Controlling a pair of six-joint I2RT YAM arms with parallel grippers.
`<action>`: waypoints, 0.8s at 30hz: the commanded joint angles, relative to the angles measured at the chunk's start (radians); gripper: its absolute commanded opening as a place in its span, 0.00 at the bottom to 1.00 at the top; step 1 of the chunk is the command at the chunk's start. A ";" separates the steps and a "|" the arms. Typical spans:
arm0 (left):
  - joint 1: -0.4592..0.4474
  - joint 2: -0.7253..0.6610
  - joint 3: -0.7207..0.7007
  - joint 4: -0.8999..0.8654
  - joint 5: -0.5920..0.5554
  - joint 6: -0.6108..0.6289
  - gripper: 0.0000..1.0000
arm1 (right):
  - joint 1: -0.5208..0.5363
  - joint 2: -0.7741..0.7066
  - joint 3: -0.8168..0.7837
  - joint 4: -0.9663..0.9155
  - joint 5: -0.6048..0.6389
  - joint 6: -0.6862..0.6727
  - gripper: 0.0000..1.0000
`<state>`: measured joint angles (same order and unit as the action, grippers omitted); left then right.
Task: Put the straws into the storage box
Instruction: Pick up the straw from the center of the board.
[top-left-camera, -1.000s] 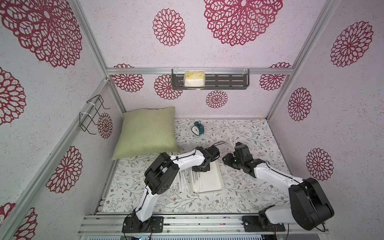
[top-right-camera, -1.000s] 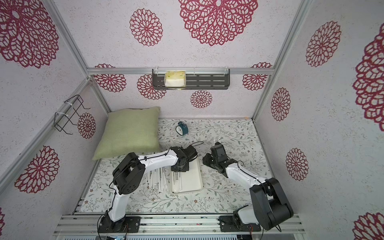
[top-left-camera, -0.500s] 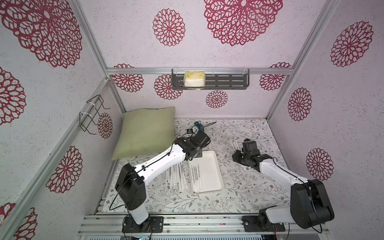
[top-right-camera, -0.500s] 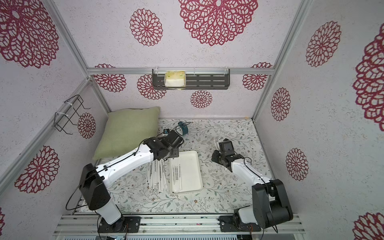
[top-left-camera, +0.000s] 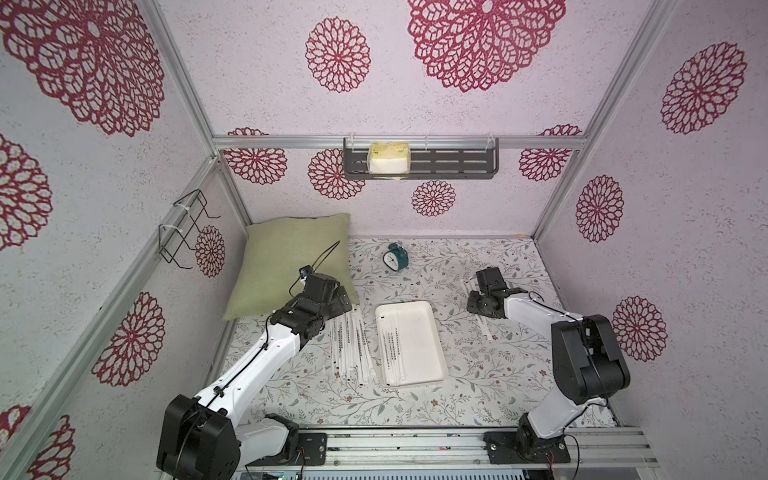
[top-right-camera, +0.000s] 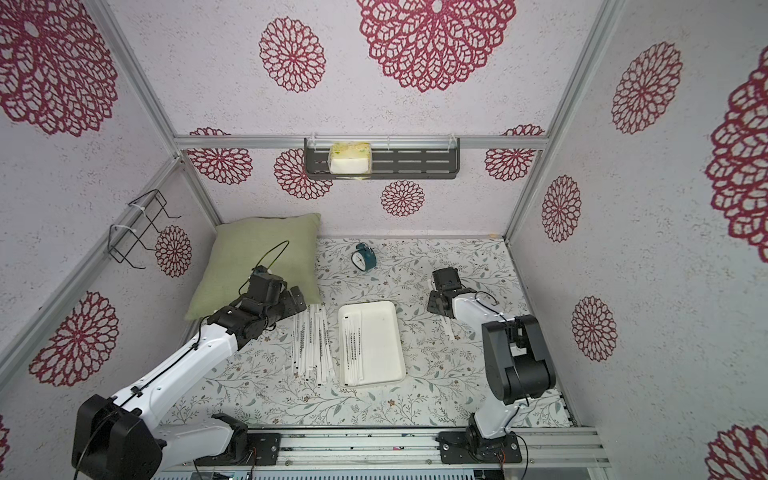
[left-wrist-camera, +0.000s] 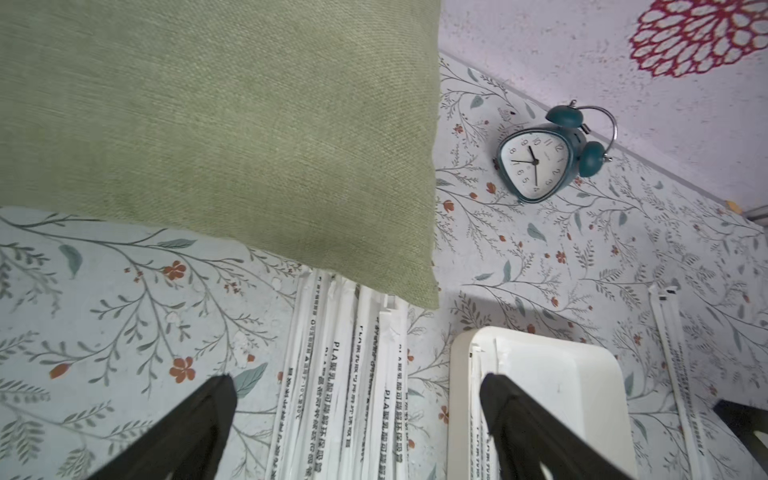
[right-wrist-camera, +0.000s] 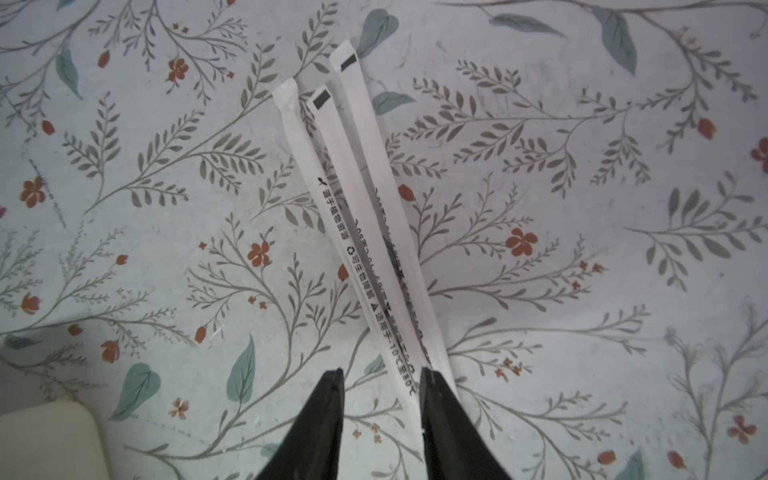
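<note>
the left tool (left-wrist-camera: 357, 384) gapes wide above the straws (top-left-camera: 351, 345) piled just left of the storage box (top-left-camera: 419, 332) at frame centre, while the right tool (right-wrist-camera: 382, 374) stands narrowly parted astride three more.

A green pillow (top-left-camera: 286, 266) lies at the far left of the flowered bench (top-left-camera: 478, 374), a teal alarm clock (top-left-camera: 395, 259) stands near it, a dark slotted wall shelf (top-left-camera: 453, 162) holds a pale yellow block (top-left-camera: 388, 158), and a black wire rack (top-left-camera: 183, 228) hangs on the side wall.
</note>
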<state>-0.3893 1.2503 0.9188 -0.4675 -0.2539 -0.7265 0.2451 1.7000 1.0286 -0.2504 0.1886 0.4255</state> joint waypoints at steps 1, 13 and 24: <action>0.002 0.012 -0.034 0.084 0.063 0.002 0.99 | 0.002 0.047 0.063 0.013 0.044 -0.037 0.38; -0.007 0.052 -0.089 0.138 0.114 -0.062 0.95 | 0.084 0.107 0.027 0.023 -0.014 0.016 0.37; -0.021 0.088 -0.075 0.157 0.144 -0.065 0.94 | 0.148 -0.117 -0.053 -0.069 -0.111 0.104 0.44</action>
<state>-0.3996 1.3212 0.8349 -0.3393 -0.1276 -0.7906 0.4244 1.6482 0.9432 -0.2714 0.0967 0.5060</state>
